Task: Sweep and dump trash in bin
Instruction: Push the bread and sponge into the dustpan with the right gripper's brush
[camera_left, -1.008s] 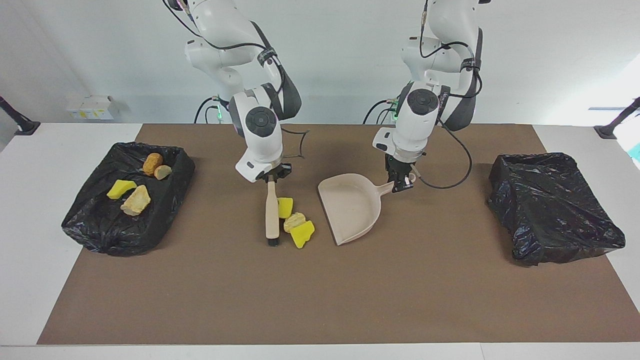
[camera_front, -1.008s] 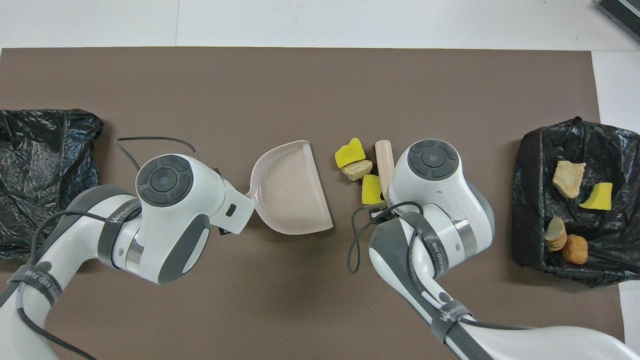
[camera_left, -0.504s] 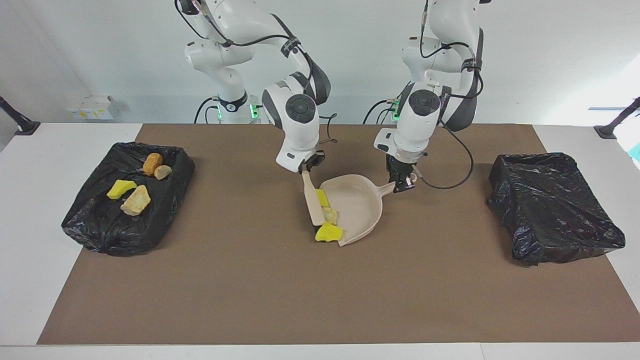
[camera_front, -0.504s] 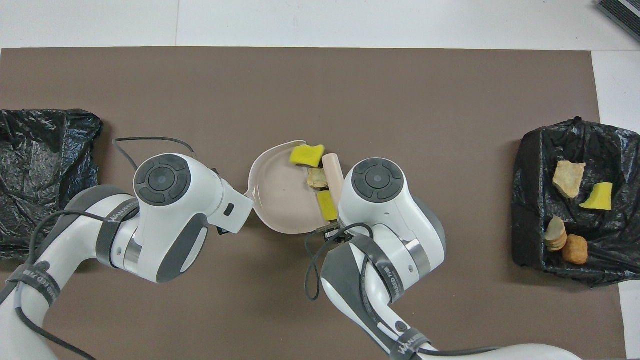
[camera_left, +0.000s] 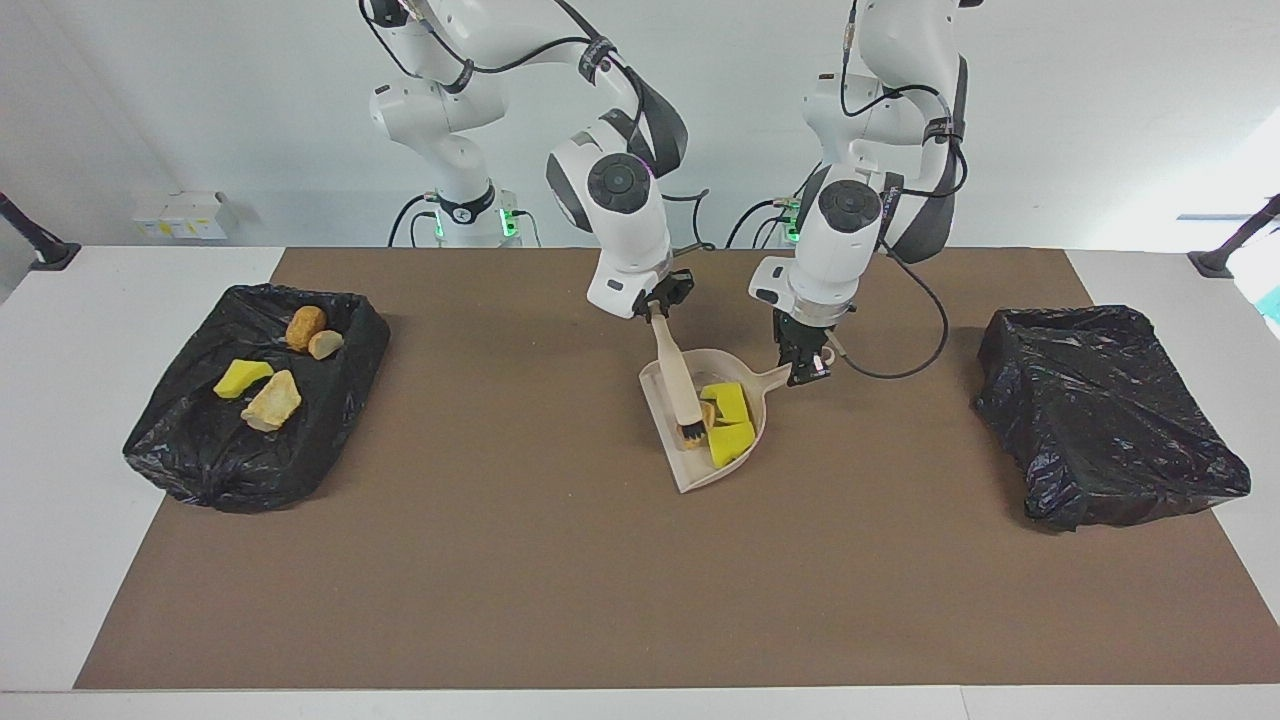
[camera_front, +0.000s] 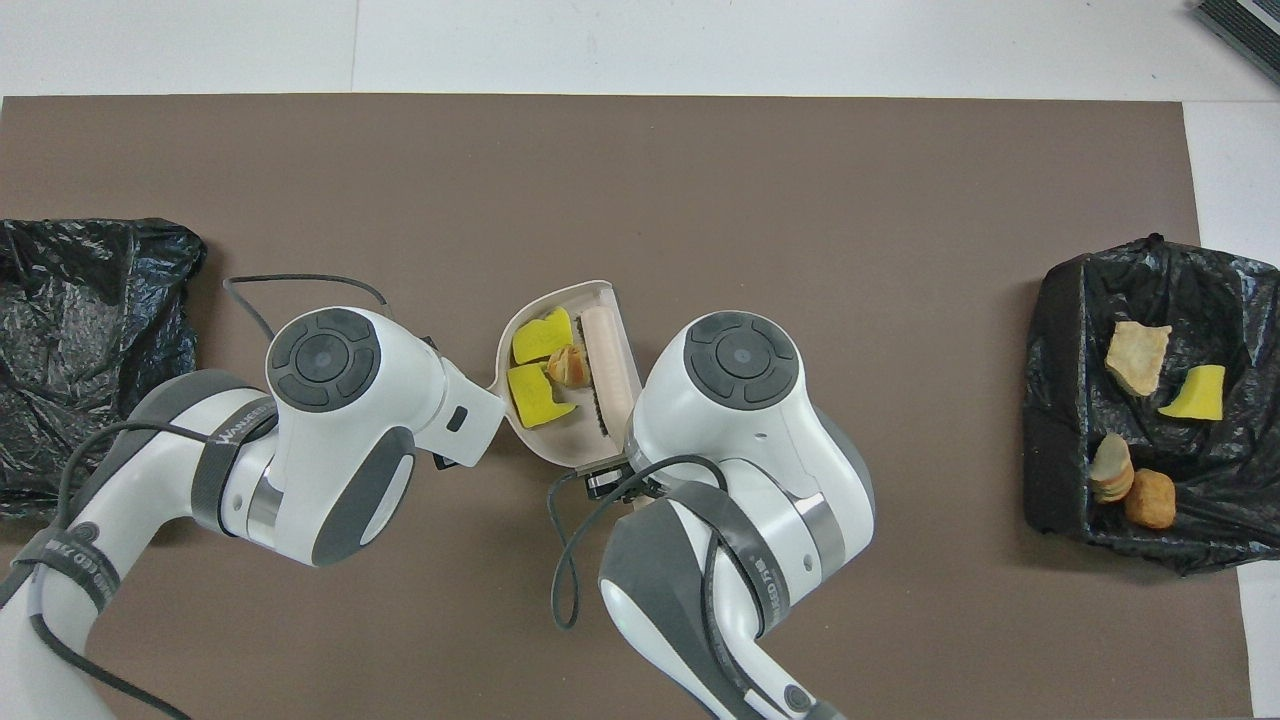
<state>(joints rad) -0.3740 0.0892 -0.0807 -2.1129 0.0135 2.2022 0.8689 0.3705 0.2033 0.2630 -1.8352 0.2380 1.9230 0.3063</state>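
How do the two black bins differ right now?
The bin at the right arm's end holds trash: four lumps, yellow and tan-orange. The bin at the left arm's end shows no trash inside.

In the facing view, the bin at the right arm's end opens toward the camera, while the bin at the left arm's end shows mostly its outer wall.

Both have crumpled black liners and sit on the mat's edges.

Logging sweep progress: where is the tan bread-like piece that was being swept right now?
The tan piece lies inside the beige dustpan at mid-table, between the two yellow sponge chunks and the brush.
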